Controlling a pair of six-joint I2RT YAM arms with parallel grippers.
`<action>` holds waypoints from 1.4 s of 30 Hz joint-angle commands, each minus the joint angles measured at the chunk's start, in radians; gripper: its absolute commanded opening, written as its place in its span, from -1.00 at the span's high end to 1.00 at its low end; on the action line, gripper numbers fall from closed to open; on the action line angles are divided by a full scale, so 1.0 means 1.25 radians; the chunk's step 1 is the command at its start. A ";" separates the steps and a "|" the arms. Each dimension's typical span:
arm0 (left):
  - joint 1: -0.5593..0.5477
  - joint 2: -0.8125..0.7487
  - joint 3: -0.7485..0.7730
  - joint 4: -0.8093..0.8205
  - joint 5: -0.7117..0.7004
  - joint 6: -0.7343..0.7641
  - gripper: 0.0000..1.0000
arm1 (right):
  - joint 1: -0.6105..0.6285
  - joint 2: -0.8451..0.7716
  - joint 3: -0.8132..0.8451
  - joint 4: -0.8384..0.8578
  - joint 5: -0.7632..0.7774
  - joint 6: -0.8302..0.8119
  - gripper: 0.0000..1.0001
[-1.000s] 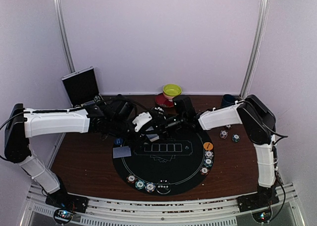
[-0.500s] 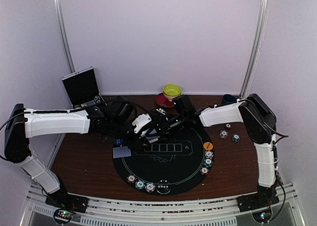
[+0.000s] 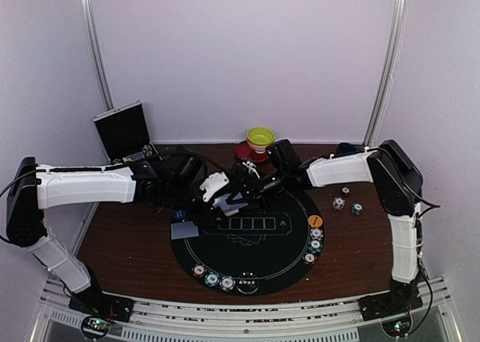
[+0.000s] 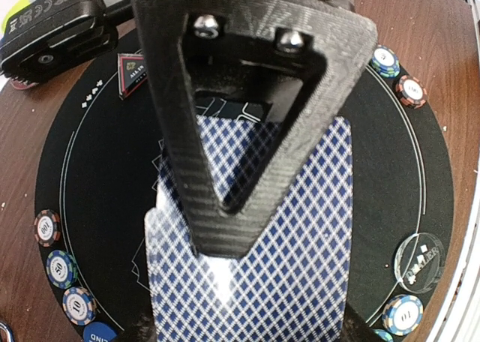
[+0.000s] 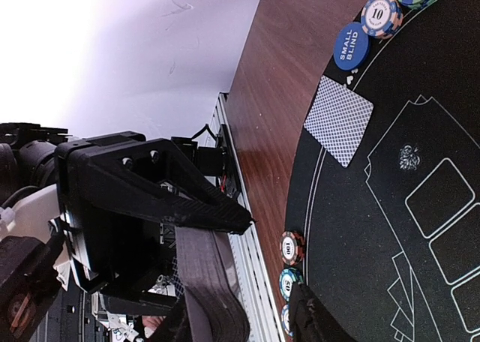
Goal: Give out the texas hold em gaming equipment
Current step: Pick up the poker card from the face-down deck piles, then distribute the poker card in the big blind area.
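Texas hold em gaming equipment: laid out on and around a round black mat [image 3: 262, 261] in the middle of the table [image 3: 127, 244].

Above the mat's far-left part, the deck of cards [image 4: 300, 229], blue-diamond backs up, clamped in the left gripper [image 3: 227, 200]. Upper cards skewed against the lower ones. Facing it from the right, the right gripper [image 5: 241, 321], jaws partly apart astride the deck's end, with a gap beside one finger. No grip on anything visible there.

Face down on the mat's left edge, a single card [image 3: 184, 229], with the blue button disc [image 5: 351, 46] just beyond it on the far side. On the right rim, the orange button disc [image 3: 315, 220]. Chips [image 3: 212, 280] in a row along the near rim, another row on the right rim, and three more off the mat on the table at right.

Probably at the point of drawing one card off the deck.

Risks from here:
- Pinching two or three cards at once, the stack being already skewed.
- Dragging the whole deck out of the left grip by pulling before the top card is free.
- Knocking finger against finger, with both tools so close together.
- Spilling loose cards across the mat and onto the card already dealt.
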 commanded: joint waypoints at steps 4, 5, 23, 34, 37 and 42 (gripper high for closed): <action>-0.005 -0.031 0.007 0.046 0.011 0.005 -0.16 | -0.017 -0.057 0.012 -0.023 -0.017 -0.002 0.26; -0.005 -0.031 0.007 0.045 0.010 0.004 -0.16 | -0.019 -0.059 0.012 -0.024 -0.017 -0.002 0.29; -0.005 -0.023 0.007 0.046 0.008 0.005 -0.16 | -0.045 -0.080 0.005 -0.018 -0.041 0.006 1.00; -0.005 -0.025 0.007 0.045 0.017 0.000 -0.16 | -0.160 -0.114 0.031 -0.241 -0.022 -0.183 1.00; -0.005 -0.029 0.008 0.045 0.019 -0.003 -0.16 | -0.205 -0.113 0.071 -0.399 -0.002 -0.325 1.00; -0.006 -0.039 0.010 0.040 0.024 -0.006 -0.16 | -0.306 -0.065 0.165 -0.708 0.050 -0.606 1.00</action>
